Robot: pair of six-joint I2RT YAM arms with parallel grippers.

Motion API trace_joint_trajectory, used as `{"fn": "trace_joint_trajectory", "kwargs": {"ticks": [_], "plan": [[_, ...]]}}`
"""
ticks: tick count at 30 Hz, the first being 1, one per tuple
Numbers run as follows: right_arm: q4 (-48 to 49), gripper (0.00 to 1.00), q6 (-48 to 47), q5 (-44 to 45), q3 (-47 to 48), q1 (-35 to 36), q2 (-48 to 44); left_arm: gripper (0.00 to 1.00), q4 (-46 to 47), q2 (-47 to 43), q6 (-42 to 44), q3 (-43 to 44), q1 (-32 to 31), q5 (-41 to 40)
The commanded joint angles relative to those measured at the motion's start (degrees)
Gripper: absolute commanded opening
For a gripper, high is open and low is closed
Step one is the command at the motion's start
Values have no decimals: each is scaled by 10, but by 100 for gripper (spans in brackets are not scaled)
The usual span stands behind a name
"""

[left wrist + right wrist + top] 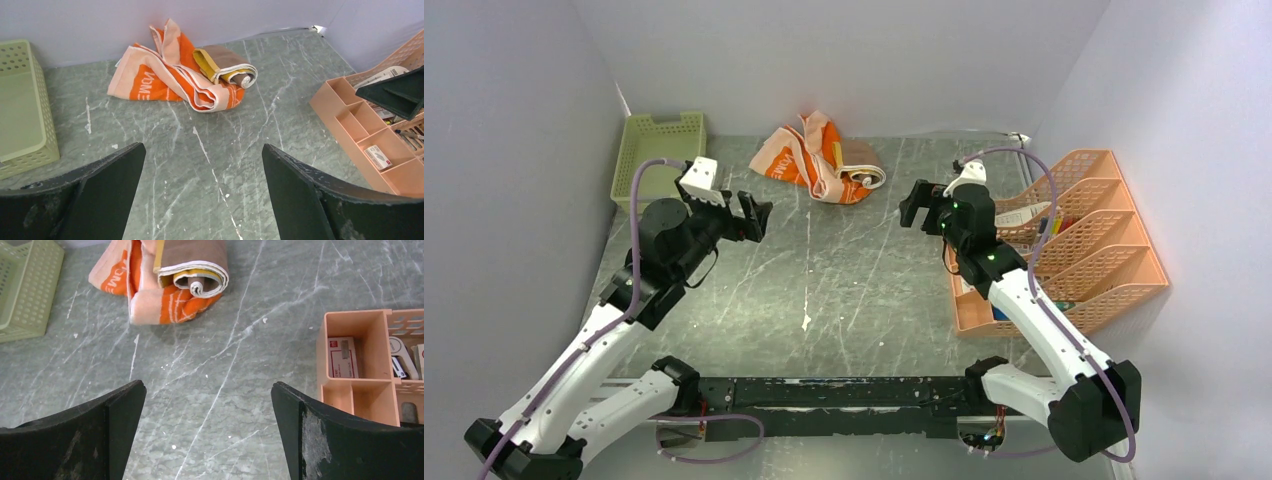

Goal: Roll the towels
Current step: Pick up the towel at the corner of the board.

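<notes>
— Left wrist view first: how does the left hand (202,150) stand?
— Its fingers are spread wide and grip nothing. It hovers above the counter (210,125).
— And the right hand (208,385)?
— Much the same. It is spread wide with nothing between the fingers, raised over the counter's right half.
— Where are the towels?
— They are heaped together near the far wall, well ahead of both hands. The orange towel (150,80) lies crumpled with white lettering showing. The mustard-yellow towel (204,59) rests on its right part, loosely rolled, with the spiral end facing the hands.
— What lies between the hands and the towels?
— Veined grey-green counter with white scuffs stretches from the fingertips to the cloth.
— And to the sides?
— A green mesh basket (20,100) sits in the far left corner, near the orange towel but apart from it. A peach file rack (360,115) runs along the right edge, just beside the right hand. A small box (341,357) lies in one of its front compartments.
</notes>
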Motion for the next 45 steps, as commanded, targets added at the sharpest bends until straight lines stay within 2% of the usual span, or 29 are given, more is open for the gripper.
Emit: {"fn": "trace_joint_trajectory", "kwargs": {"ticks": [1,8,11,15,20,23,28,34,36,37,38,41,43,45], "plan": [[22,100,-16,13,-6,2,-12,100,5,-14,3,-10,4,-14],[113,100,-32,42,-67,2,-12,100,12,-8,3,-22,4,-20],[141,100,-79,28,-41,4,50,100,21,-14,0,-36,5,-20],[94,97,-140,29,107,7,227,99,30,-17,-20,-51,5,-7],[13,85,-206,-3,341,11,461,99,26,-10,-46,-57,5,17],[-32,81,-245,-9,463,20,567,98,17,-5,-54,-60,5,30],[-85,79,-299,-9,612,50,676,97,7,-16,-61,-79,5,24],[-122,77,-307,-6,735,62,775,98,41,-3,-85,-116,5,45],[-133,68,-300,2,770,62,800,96,64,28,-110,-128,5,66],[-139,58,-296,10,785,62,811,94,75,49,-123,-132,5,77],[-143,43,-293,21,797,62,818,92,92,71,-131,-138,5,83],[-146,17,-289,43,813,62,829,91,186,143,-156,-160,5,84],[-167,0,-280,56,832,54,832,90,274,226,-160,-159,5,79],[-185,0,-263,67,835,42,816,85,310,317,-143,-119,4,82]]}}
